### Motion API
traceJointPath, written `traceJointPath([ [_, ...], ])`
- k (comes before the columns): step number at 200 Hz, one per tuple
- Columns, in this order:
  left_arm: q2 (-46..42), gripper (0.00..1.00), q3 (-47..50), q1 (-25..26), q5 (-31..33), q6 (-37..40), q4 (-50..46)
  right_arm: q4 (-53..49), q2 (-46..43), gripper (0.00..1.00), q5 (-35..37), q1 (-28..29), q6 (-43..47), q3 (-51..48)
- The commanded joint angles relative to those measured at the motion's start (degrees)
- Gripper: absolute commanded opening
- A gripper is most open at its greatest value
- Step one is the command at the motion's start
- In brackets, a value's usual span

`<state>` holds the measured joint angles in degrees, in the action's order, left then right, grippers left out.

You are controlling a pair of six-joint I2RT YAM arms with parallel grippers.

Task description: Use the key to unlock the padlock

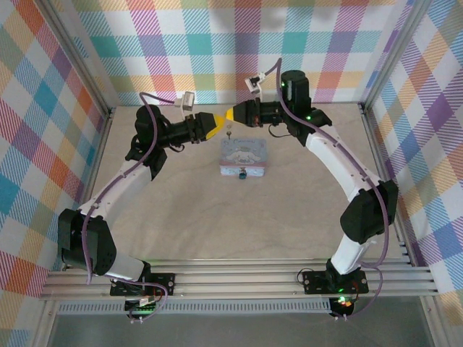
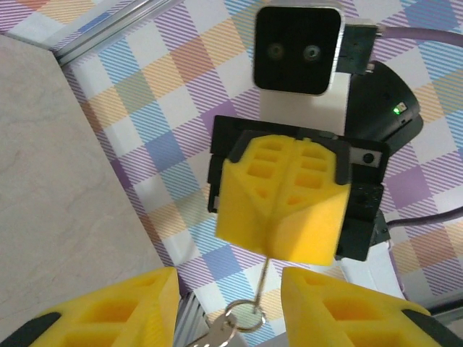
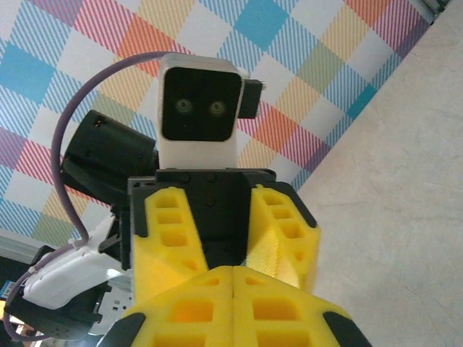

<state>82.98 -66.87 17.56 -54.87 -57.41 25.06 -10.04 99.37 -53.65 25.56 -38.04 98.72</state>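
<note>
Left gripper (image 1: 215,123): jaws partly open, nothing held, tips either side of the ring (image 2: 242,316) and key (image 2: 215,336) dangling between them. The key hangs off a thin wire (image 2: 264,278) pinched in the right gripper (image 2: 273,242), whose jaws are fully shut on that wire. The two grippers sit tip to tip, up near the back wall.

Reads as a handover to get a rigid grip on the key. My take on doing it well:
- close left on the key's head, not on the ring or wire
- leave the blade sticking out past the pads
- let any swing settle first
- right releases only once left has a firm pinch

Blade orientation: cannot tell, it's cropped at the frame edge.

Padlock (image 1: 242,173) sits against the near side of the tin box (image 1: 244,153), nearer the bases than the grippers and slightly right, apart from the key.

In the way:
- the tin wall is right against the padlock
- keyhole direction is too small to see
- both arms crowd the same spot over the table (image 1: 181,217)
</note>
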Motion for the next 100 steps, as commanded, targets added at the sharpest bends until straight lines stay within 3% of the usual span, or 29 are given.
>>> traceJointPath([
  [1,0.3,0.41,0.8,1.3,-1.0,-2.4,6.2,0.4,0.7,0.0,-0.5,-0.2,1.2,0.5],
  [77,1.4,0.31,1.8,3.0,-0.5,-2.9,6.0,1.5,0.9,0.0,0.6,-0.2,0.7,0.4],
  [100,1.2,0.21,1.9,3.1,-0.7,-2.0,4.4,1.8,0.7,0.0,0.7,-0.2,0.4,0.0],
])
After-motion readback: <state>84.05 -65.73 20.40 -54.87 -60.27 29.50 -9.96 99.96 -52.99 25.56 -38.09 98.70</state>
